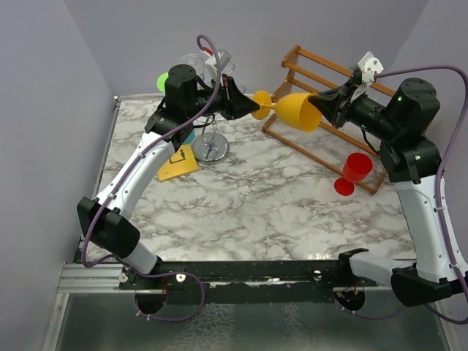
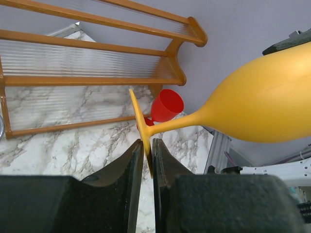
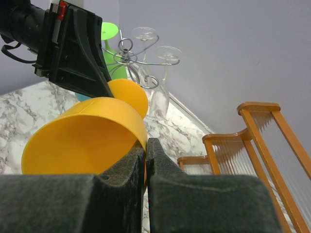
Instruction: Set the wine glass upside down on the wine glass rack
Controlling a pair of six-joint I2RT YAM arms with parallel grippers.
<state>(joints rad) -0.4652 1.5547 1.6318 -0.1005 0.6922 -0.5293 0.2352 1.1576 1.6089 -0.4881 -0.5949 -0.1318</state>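
The yellow glass [image 1: 296, 111] lies on its side in the air above the back of the bench [image 1: 256, 205], between the chrome rack [image 1: 210, 148] and the wooden rack [image 1: 314, 72], touching neither. The left end effector [image 1: 248, 104] pinches the edge of its round foot, and the right end effector [image 1: 319, 104] pinches the bowl's rim, one finger inside and one outside. A red glass [image 1: 356, 170] lies tilted by the wooden rack's near rail, and clear glasses [image 3: 165, 77] hang upside down from the chrome rack's arms.
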